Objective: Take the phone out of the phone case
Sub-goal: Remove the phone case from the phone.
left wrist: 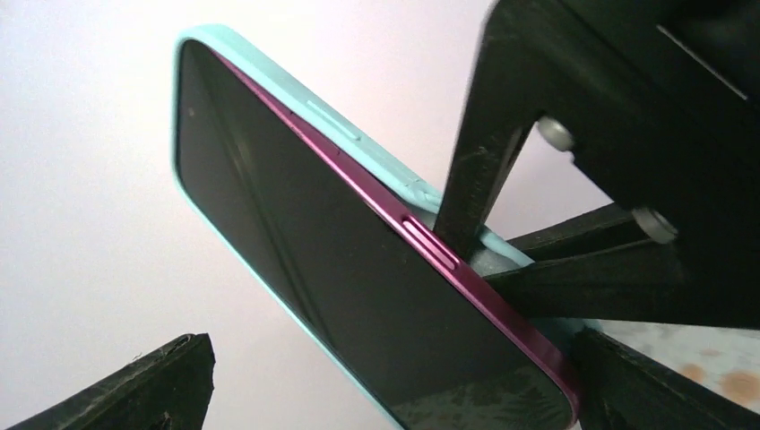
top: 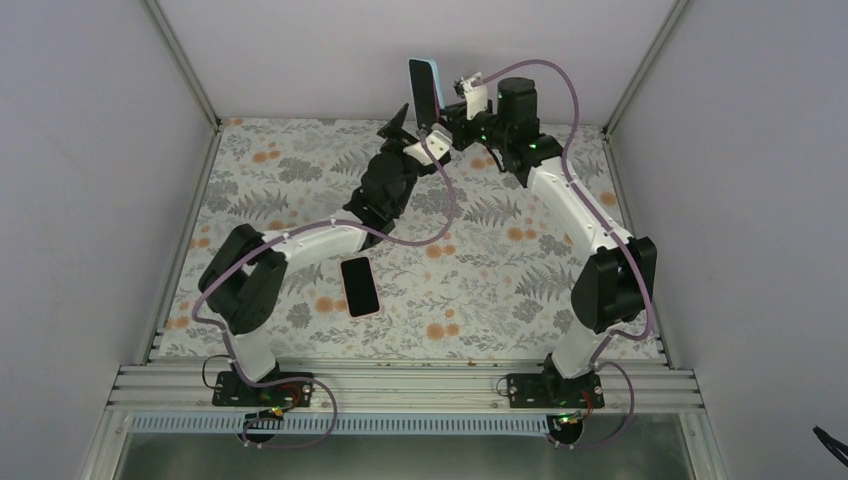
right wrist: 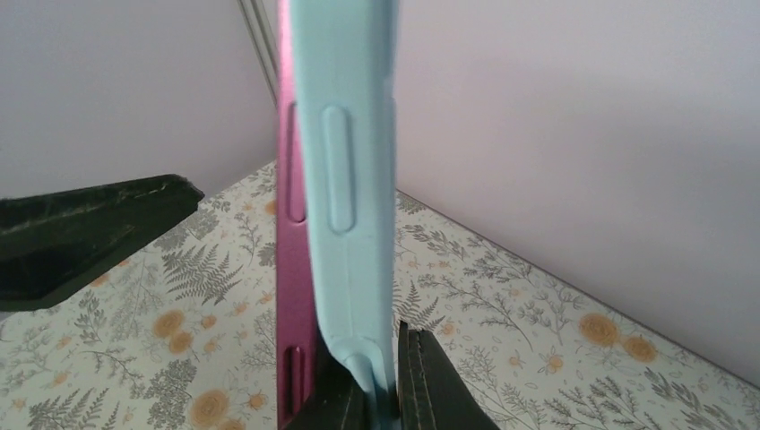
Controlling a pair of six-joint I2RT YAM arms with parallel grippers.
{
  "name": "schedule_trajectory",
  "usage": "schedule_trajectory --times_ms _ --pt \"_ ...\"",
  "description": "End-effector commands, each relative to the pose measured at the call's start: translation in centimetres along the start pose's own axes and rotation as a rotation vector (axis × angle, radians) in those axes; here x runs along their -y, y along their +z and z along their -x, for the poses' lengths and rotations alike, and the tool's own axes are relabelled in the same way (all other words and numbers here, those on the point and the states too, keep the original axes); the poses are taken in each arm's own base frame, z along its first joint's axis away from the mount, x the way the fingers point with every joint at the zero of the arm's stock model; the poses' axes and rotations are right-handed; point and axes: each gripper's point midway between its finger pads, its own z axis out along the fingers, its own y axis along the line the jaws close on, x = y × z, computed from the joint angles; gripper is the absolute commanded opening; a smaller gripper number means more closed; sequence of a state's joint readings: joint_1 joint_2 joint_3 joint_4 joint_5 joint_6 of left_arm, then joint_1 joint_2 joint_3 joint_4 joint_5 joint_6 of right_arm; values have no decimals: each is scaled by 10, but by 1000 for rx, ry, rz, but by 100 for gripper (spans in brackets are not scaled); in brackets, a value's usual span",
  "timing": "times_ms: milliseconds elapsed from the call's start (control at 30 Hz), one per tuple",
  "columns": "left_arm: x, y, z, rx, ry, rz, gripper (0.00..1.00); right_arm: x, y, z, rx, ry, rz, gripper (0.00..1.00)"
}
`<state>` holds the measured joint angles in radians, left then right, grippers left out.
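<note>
A phone with a dark screen and magenta edge stands upright above the back of the table, in a light blue case. The magenta edge stands partly out of the case along one side. My right gripper is shut on the case's lower edge; in the right wrist view the gripper pinches the blue rim. My left gripper is open just left of the phone. In the left wrist view the gripper straddles the phone's lower end without clamping it.
A second dark phone with a pinkish rim lies flat on the floral table cover, near the left arm's forearm. Grey walls and a metal frame enclose the table on three sides.
</note>
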<state>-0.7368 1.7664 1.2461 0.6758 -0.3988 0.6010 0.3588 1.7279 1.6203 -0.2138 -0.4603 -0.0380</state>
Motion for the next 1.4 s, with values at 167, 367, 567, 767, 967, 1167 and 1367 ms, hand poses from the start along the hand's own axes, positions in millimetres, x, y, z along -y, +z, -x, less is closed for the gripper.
schedule_trajectory --times_ms 167,367,567,767,967,1167,1367 --pt "-86 6 -8 40 139 527 96 -66 1 -8 -58 21 226 3" --pt "-96 9 -1 82 149 575 92 -85 6 -26 -96 30 286 3" --pt "-89 10 22 183 186 557 66 -116 19 -46 -146 33 387 3" --pt "-78 4 33 263 224 539 58 -132 26 -54 -169 39 440 3" --pt "-62 5 45 318 264 527 38 -144 34 -70 -205 51 477 3" --pt "-56 10 54 346 301 562 33 -151 41 -80 -226 66 497 2" --pt "-53 8 54 365 320 567 21 -152 41 -84 -233 70 507 2"
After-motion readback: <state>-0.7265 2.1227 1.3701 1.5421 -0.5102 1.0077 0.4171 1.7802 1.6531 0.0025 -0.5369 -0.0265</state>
